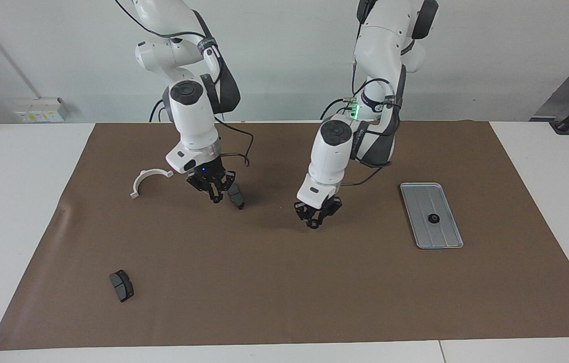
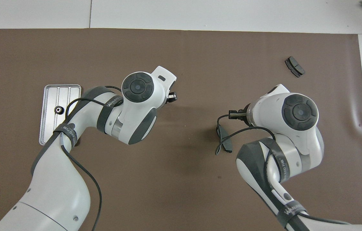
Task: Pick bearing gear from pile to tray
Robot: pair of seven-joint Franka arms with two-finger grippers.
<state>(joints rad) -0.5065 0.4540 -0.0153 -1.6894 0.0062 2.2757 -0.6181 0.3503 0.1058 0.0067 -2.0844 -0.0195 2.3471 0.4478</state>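
While one gear point(image 1: 434, 218) lies in the tray point(image 1: 431, 189), my left claw point(image 1: 314, 223) hangs near-closed, seemingly holding a part, at its three o'clock; my right claw point(image 1: 215, 196), partly open around a part, hovers by a pad point(image 1: 236, 196). No loose gear shows; I must bring the held parts to the tray.

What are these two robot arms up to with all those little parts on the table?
They are sorting small parts. One black gear already lies in the metal tray. The left gripper hangs over bare mat, partway between the tray and the scattered parts. The right gripper, partly open around a part, is over a dark brake pad. A white half-ring bracket and another brake pad lie loose on the mat.
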